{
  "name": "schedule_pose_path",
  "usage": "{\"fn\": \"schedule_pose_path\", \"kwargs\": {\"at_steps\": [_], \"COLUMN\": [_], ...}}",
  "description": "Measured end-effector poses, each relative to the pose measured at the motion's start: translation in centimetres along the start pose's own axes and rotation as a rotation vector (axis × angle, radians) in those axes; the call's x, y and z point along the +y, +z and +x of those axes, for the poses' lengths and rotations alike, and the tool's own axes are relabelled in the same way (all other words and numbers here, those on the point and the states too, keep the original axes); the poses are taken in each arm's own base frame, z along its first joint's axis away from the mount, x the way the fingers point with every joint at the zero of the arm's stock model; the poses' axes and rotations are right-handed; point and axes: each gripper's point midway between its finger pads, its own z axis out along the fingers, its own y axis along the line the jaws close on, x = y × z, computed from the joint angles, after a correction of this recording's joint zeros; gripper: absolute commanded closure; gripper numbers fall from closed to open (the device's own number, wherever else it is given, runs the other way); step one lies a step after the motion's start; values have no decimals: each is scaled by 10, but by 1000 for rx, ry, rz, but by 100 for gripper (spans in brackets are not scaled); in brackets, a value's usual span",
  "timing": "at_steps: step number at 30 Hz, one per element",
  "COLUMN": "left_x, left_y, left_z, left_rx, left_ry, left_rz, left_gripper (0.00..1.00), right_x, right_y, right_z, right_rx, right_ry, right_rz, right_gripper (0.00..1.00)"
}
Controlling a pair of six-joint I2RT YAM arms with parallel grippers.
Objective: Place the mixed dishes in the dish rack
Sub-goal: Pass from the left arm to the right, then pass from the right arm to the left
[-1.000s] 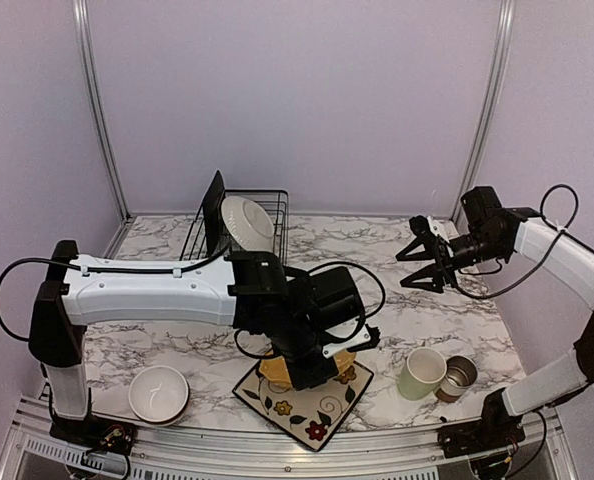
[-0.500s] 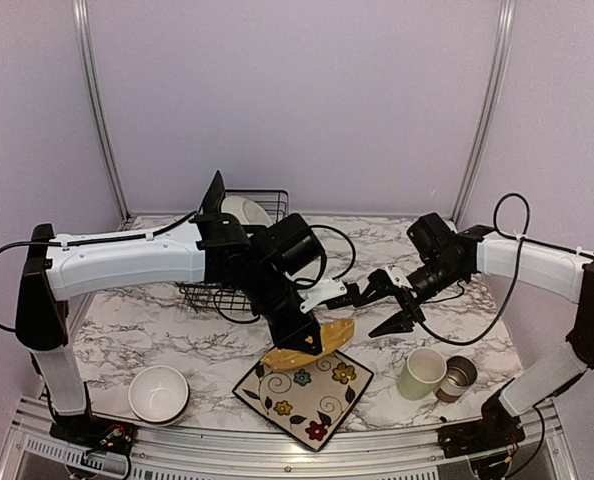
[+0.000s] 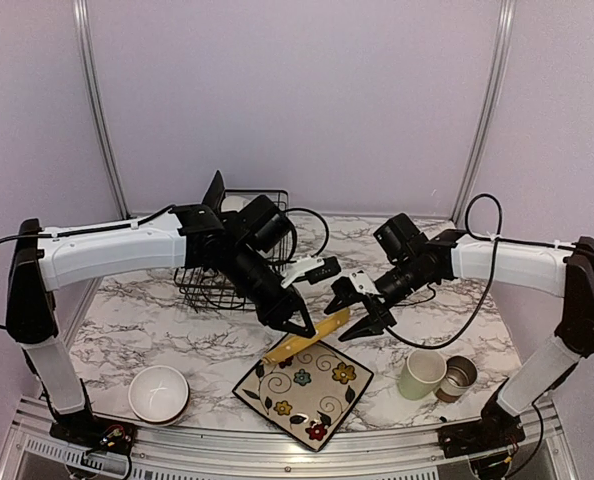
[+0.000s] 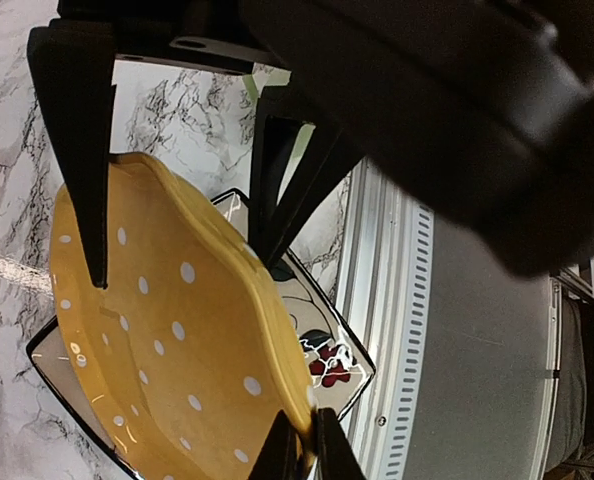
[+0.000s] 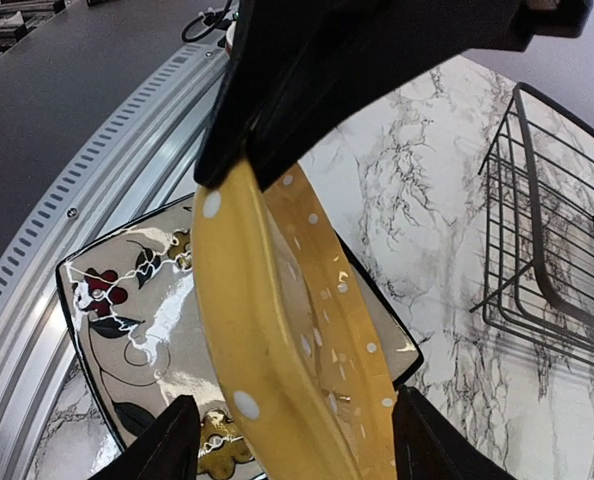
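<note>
1. The left tool (image 3: 299,325) is clenched on the rim of the yellow scalloped round plate with white dots (image 3: 314,335). The plate hangs tilted in the air, just above the cream square plate with painted flowers (image 3: 302,392). An edge grip probably suits a thin plate that must enter a slot on edge.
2. The right tool (image 3: 345,322) is released. Its jaws stand on either side of the plate's free end. This likely prepares a handover or a second support.
3. The black wire dish rack (image 3: 209,292) stands at the rear left of the desk (image 3: 137,335), apart from the held plate.
4. The white bowl (image 3: 158,392), pale green mug (image 3: 421,373) and small grey-brown cup (image 3: 460,375) sit on the desk near its front edge, not yet loaded.
5. Only the top view shows both arms, the rack and the loose dishes together.
6. The left wrist view shows one finger lying across the plate's dotted face.
7. The right wrist view shows the plate passing between the spread fingers (image 5: 172,445) with a gap on each side.
</note>
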Motion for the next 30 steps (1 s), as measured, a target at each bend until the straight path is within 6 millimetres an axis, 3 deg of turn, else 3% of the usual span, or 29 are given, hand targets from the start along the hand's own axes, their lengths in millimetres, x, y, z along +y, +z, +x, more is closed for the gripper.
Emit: {"fn": "schedule_pose_path", "kwargs": {"at_steps": [7, 9, 12, 16, 22, 30], "left_x": [-2, 0, 6, 14, 28, 42], "left_y": [-6, -12, -21, -22, -20, -23], "left_z": [3, 0, -8, -14, 11, 20], "left_rx": [-43, -62, -105, -140, -119, -98], "left_ry": [-34, -28, -12, 26, 71, 160], "left_rz": [69, 67, 40, -19, -142, -267], "left_gripper": [100, 92, 73, 57, 50, 52], "right_x": [-6, -3, -1, 0, -4, -3], "right_y": [17, 19, 23, 26, 27, 27], "right_z": [-3, -3, 0, -1, -5, -5], "right_rx": [21, 22, 25, 13, 1, 0], "right_ry": [-6, -10, 22, 67, 81, 89], "right_rz": [15, 2, -18, -44, -54, -59], "right_gripper": [68, 73, 76, 78, 79, 78]}}
